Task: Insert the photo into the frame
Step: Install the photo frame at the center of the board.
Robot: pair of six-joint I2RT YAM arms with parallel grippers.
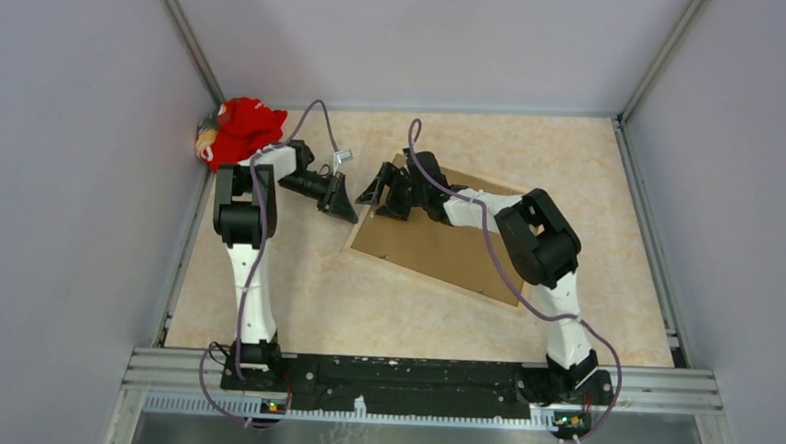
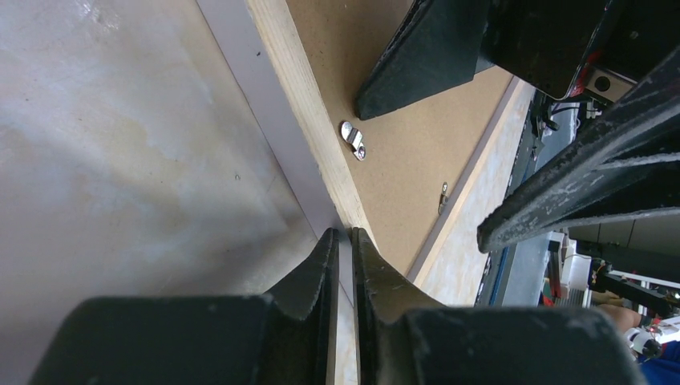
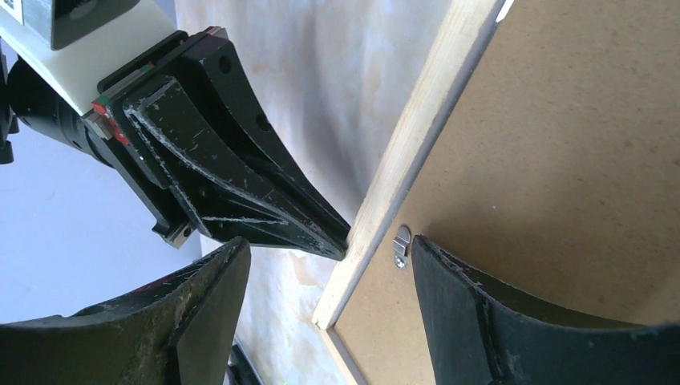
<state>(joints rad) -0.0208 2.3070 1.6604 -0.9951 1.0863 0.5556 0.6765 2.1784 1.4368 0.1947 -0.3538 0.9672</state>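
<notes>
On the table (image 1: 605,326) I see the frame (image 3: 417,136) face down, brown backing board (image 1: 438,254) up; my right gripper (image 3: 327,249) gapes astride its wood rim, gripping nothing; left gripper (image 2: 343,234), nearly closed, touches that rim, whether pinching I cannot tell

Pale raw-wood frame (image 3: 405,152) edge, matt brown backing board (image 3: 561,144), shiny metal clip (image 3: 400,245), scuffed black plastic left end effector (image 3: 343,241).

Robot lab cell: grey panel walls (image 1: 71,168), aluminium rail (image 1: 422,379), left arm (image 1: 241,220), right arm (image 1: 538,238).
</notes>
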